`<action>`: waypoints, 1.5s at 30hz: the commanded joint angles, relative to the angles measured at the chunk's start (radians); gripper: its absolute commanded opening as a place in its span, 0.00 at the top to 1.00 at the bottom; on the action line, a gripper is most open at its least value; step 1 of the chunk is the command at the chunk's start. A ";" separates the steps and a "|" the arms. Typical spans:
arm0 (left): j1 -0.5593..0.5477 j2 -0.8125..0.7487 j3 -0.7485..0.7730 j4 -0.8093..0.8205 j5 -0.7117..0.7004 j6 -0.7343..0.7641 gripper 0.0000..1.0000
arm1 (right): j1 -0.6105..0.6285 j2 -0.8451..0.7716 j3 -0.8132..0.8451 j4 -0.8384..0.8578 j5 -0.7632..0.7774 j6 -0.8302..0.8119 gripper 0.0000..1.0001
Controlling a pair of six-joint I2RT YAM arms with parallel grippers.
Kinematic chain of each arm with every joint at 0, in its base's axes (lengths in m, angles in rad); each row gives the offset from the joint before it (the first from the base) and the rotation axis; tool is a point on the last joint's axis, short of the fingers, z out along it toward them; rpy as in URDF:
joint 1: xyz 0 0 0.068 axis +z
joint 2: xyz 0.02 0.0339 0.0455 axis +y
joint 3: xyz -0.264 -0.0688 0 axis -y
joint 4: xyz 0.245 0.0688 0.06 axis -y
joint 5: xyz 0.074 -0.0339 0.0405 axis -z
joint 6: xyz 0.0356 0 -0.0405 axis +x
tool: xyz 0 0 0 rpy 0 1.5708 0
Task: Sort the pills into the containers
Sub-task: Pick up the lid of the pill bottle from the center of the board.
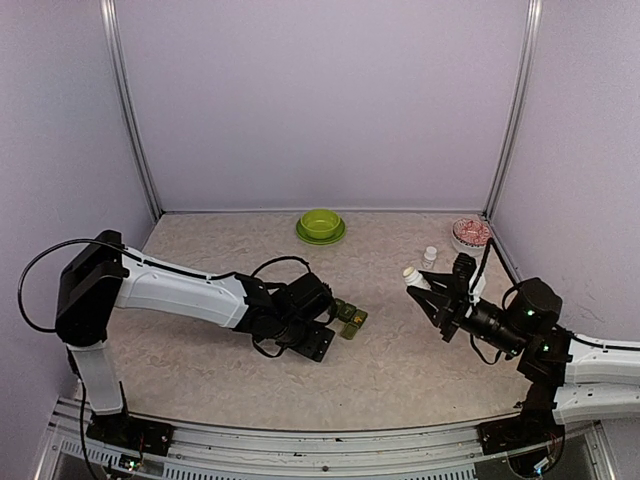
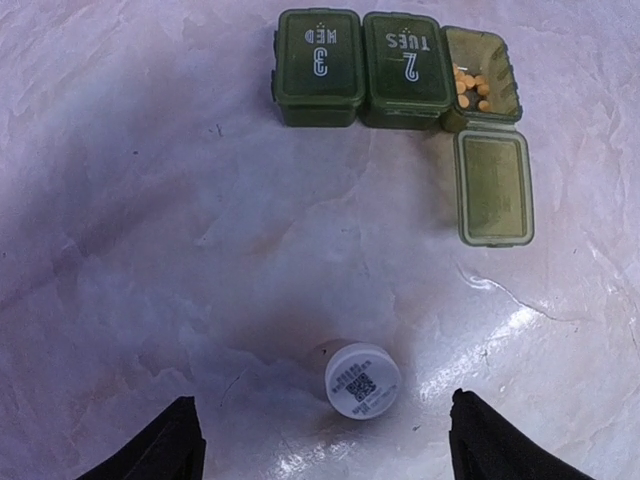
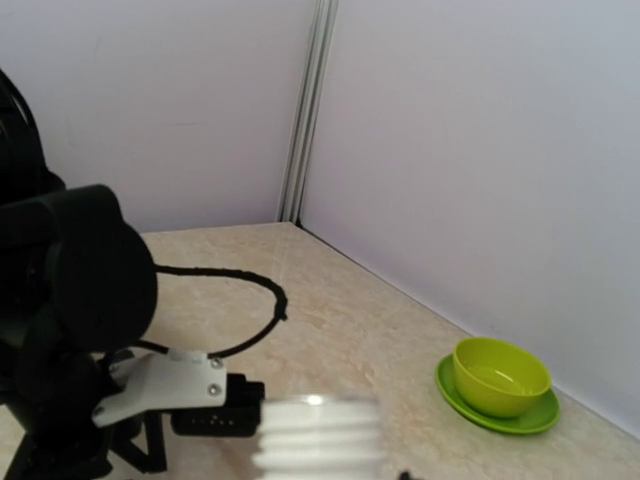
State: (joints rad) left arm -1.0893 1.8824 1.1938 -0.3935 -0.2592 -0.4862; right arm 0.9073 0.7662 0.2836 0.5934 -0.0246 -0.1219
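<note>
Judging by the pill box (image 2: 400,70) on the bench (image 2: 150,250), sorting is partway: one compartment open with pills (image 2: 470,88) inside, two lids shut, contents hidden. Over a white cap (image 2: 362,380) the left end effector (image 2: 322,425) hangs wide and empty — the right end effector (image 1: 428,290) clamps a white bottle (image 3: 318,435).

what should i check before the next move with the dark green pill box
1. End compartment of the dark green three-compartment plastic pill box open: ok.
2. Small orange pills inside it, none seen spilled: ok.
3. Left gripper open, apart from the flat white round cap: ok.
4. Right gripper shut on the small white threaded bottle: ok.
5. Bottle above the open compartment: not ok, it is off to the box's right.
6. Pills inside the bottle: cannot tell.
</note>
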 commanded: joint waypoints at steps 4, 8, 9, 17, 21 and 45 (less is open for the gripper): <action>-0.010 0.058 0.062 -0.006 0.025 0.035 0.26 | 0.006 -0.023 -0.024 0.007 0.009 0.007 0.83; -0.010 0.080 0.071 -0.014 0.033 0.034 0.36 | 0.007 -0.027 -0.025 0.008 0.010 0.005 0.83; -0.010 0.083 0.074 -0.015 0.034 0.033 0.40 | 0.006 -0.028 -0.025 0.008 0.009 0.004 0.83; -0.008 0.108 0.076 -0.001 0.037 0.033 0.51 | 0.006 -0.030 -0.029 0.016 0.008 0.003 0.83; -0.006 0.117 0.071 0.011 0.044 0.029 0.52 | 0.006 -0.027 -0.029 0.017 0.007 0.002 0.83; 0.004 0.108 0.038 0.030 0.041 0.026 0.80 | 0.006 -0.038 -0.034 0.013 0.009 0.003 0.83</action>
State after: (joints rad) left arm -1.0855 1.9881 1.2457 -0.3595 -0.2138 -0.4629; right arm 0.9073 0.7452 0.2626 0.5888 -0.0216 -0.1219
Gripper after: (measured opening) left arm 0.244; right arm 0.257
